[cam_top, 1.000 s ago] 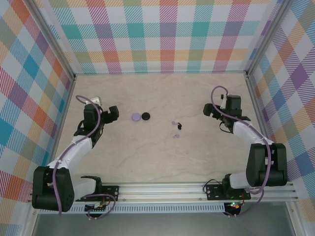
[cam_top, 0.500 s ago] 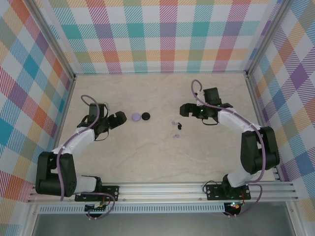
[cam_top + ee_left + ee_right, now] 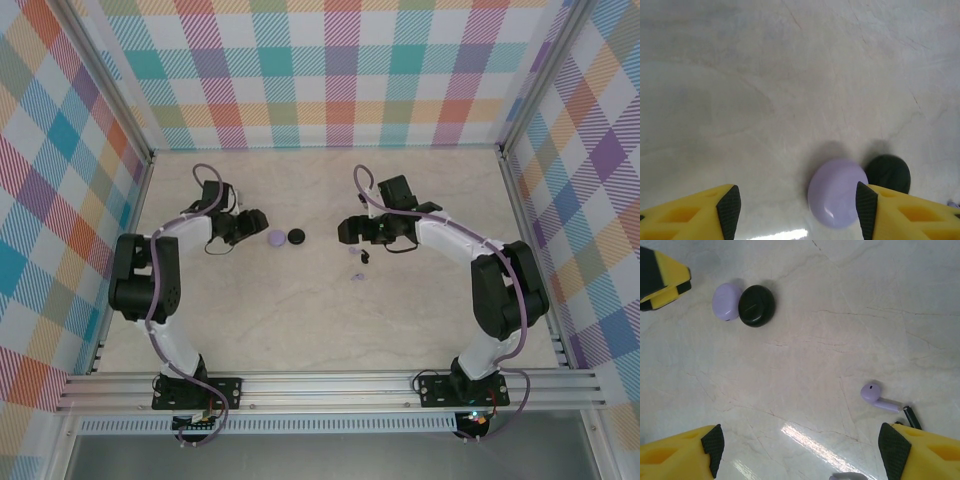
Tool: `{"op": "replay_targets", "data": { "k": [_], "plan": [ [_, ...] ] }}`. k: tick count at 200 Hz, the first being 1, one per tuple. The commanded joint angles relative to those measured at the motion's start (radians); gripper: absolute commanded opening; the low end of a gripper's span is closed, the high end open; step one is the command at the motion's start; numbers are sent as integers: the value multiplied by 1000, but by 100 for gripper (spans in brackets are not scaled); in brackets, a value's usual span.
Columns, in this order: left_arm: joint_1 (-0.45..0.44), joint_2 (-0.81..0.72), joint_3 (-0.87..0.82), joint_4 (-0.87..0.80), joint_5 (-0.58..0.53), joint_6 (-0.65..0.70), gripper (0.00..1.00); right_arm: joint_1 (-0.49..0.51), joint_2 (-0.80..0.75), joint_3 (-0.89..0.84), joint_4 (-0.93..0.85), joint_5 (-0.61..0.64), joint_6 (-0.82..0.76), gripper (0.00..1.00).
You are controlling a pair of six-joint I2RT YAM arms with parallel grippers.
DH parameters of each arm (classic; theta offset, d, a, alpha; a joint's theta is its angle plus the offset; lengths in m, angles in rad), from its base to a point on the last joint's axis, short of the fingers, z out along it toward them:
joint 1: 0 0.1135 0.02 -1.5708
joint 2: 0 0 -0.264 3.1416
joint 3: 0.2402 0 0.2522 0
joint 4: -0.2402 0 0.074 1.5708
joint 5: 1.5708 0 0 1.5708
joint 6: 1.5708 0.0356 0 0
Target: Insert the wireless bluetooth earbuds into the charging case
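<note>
On table, left of middle, toward far side: two pucks touching, left puck beside right puck. Just left of them, left gripper. Right of pucks, apart: earbuds, two close together, third earbud nearer. Just beyond earbuds, on far side, right gripper.

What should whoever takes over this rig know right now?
Left gripper: open, empty, lavender puck just ahead of its fingertips; black puck right beside that puck.
Right gripper: open, empty, over the buds.
Buds: lavender bud and black bud close together on the table; second lavender bud nearer the arm bases.
Done: nothing; both pucks look closed, all three buds lie loose.
Left: open a puck, pick up buds, seat them.
</note>
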Motion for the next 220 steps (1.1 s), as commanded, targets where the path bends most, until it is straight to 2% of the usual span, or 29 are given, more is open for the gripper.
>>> {"op": "replay_targets", "data": {
  "k": [1,34,72,139,194,220],
  "plan": [
    [-15,70,84,-64,24,36,61,12,6,31,-21,-20,10,82],
    [-42,164,163,-124,47,50,53,20,14,30,-31,-14,15,82],
    [-72,209,204,-159,58,66,52,29,21,28,-37,-8,15,82],
    [-113,171,176,-202,79,84,46,39,27,29,-60,16,12,83],
    [-144,146,158,-244,89,131,44,46,26,19,-65,24,11,83],
    [-159,126,150,-272,58,134,41,47,23,14,-71,27,10,83]
  ]
}}
